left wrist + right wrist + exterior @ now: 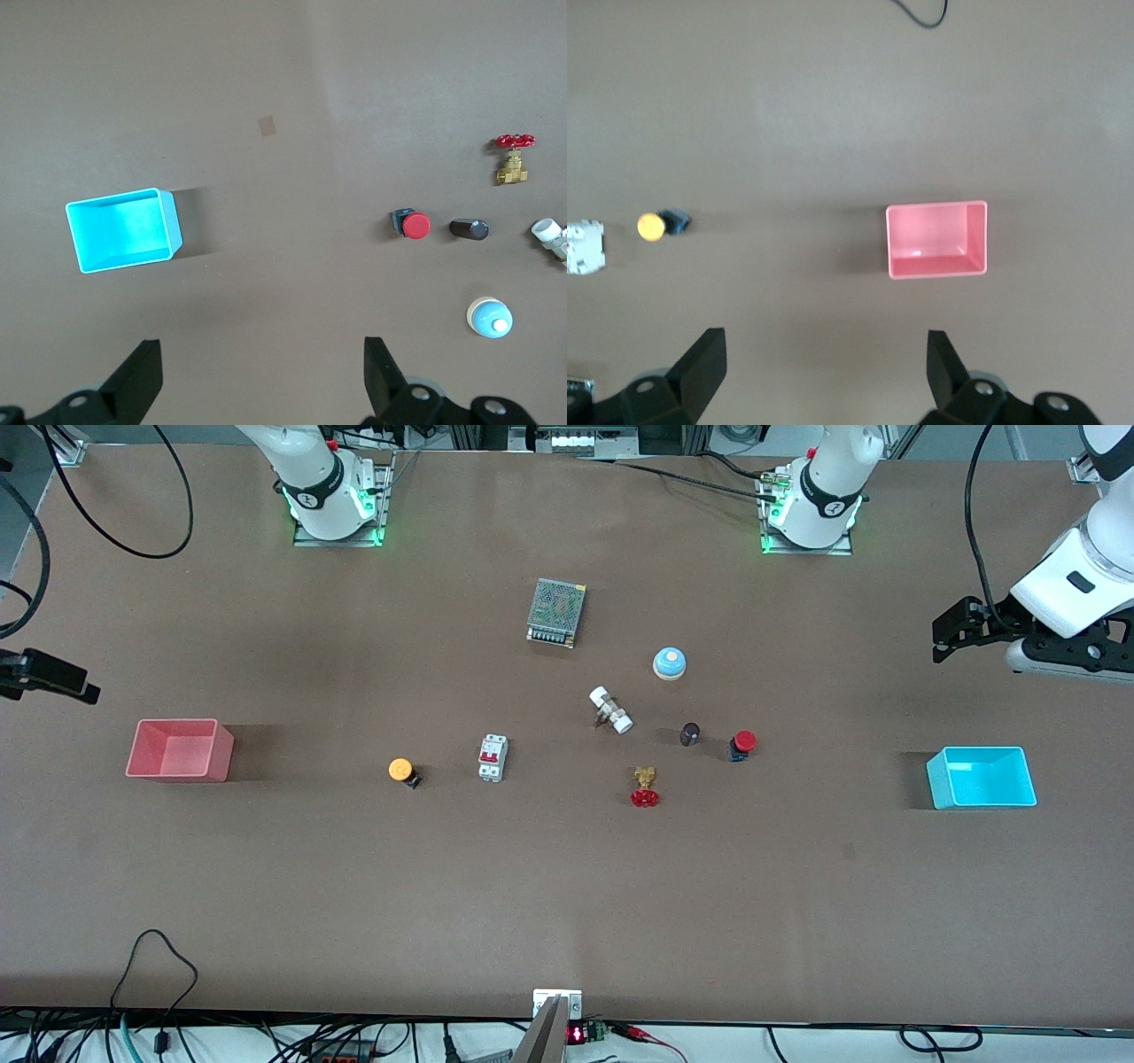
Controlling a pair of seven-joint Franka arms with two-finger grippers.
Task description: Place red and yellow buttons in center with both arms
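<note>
The red button (742,743) lies on the brown table toward the left arm's end; it also shows in the left wrist view (413,224). The yellow button (403,770) lies toward the right arm's end, beside a white breaker; it also shows in the right wrist view (653,226). The table's center (567,850) holds a few small parts. My left gripper (941,642) is open and empty, up over the table near the blue bin, well away from the red button. My right gripper (75,684) is open and empty, over the table's edge near the pink bin.
Between the buttons lie a white breaker (493,757), a white fitting (610,709), a black knob (689,733) and a brass valve with a red handwheel (645,787). A blue-and-white bell (670,662) and a power supply (556,612) lie nearer the bases. A pink bin (180,750) and a blue bin (981,777) stand at the ends.
</note>
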